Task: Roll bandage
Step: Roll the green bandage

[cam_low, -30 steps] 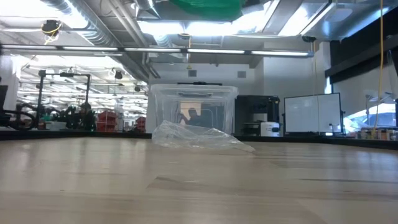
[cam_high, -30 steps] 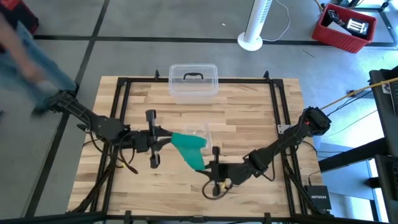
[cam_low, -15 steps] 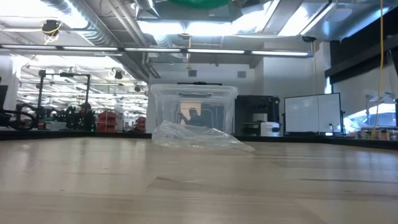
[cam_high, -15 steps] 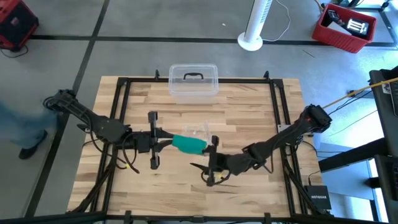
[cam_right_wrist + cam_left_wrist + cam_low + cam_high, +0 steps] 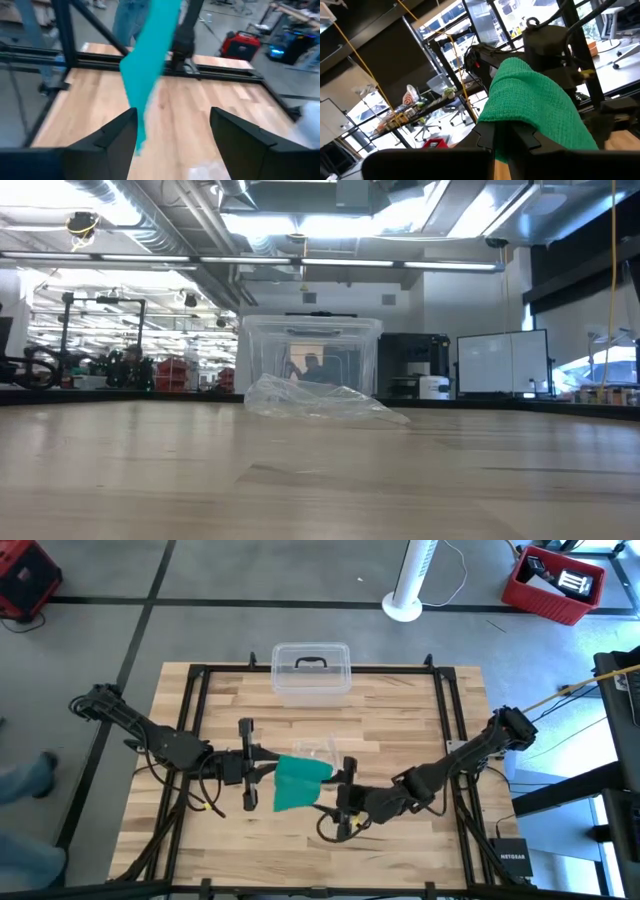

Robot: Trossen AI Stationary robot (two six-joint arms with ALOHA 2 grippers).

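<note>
High view: left gripper (image 5: 262, 768) pinches bandage (image 5: 295, 783), hanging w/ long axis down; right gripper (image 5: 338, 802) spread, empty.

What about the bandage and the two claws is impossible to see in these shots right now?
- Low view: bandage and both claws are above the picture's top edge, out of frame.
- High view: the bandage covers the left claw tips.
- Right wrist view: the bandage's hanging end is motion-blurred; whether it touches the table is unclear.

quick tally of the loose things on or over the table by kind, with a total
teal-green bandage: 1
clear plastic box: 1
crinkled clear wrapper: 1
total: 3
</note>
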